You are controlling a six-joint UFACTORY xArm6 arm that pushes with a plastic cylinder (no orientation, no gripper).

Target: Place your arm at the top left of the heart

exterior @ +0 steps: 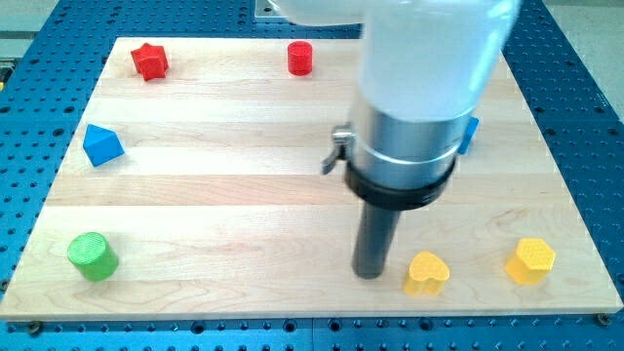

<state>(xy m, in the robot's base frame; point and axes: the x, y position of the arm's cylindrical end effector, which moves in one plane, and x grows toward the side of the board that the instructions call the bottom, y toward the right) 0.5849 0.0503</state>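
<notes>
A yellow heart block (427,272) lies near the view's bottom edge, right of centre. My tip (370,274) rests on the board just left of the heart, a small gap between them, about level with it. The rod rises from there into the large white and silver arm body (414,117) that fills the view's top centre.
A yellow hexagon block (530,260) sits right of the heart. A blue block (470,135) is partly hidden behind the arm. A red star (149,60) and red cylinder (299,58) sit at the top, a blue block (101,145) at the left, a green cylinder (93,256) at the bottom left.
</notes>
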